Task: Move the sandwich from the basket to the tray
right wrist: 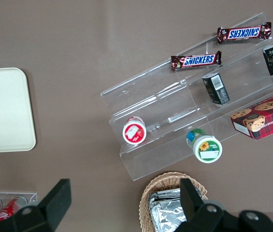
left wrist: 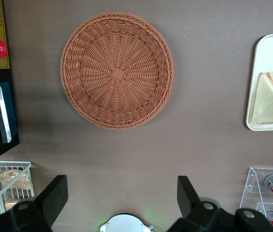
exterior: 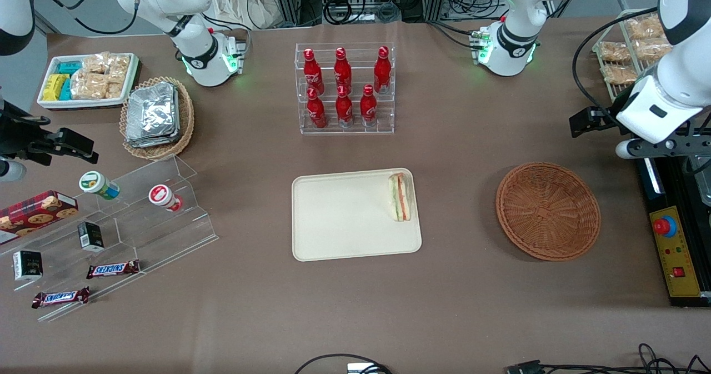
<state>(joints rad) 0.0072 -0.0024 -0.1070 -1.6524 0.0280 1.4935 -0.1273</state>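
In the middle of the table, the tray (exterior: 333,235) already held the sandwich (exterior: 401,197), the basket (exterior: 547,210) lay bare, and the gripper (left wrist: 122,198) hung wide open, holding nothing, above the table near the basket, so the job looked finished.

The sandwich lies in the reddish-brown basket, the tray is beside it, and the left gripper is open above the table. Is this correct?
Not quite. The sandwich lies on the tray, at its edge nearest the basket, which holds nothing; the front view shows this. The rest stands: the tray is beside the basket, and the left gripper is open above the table.
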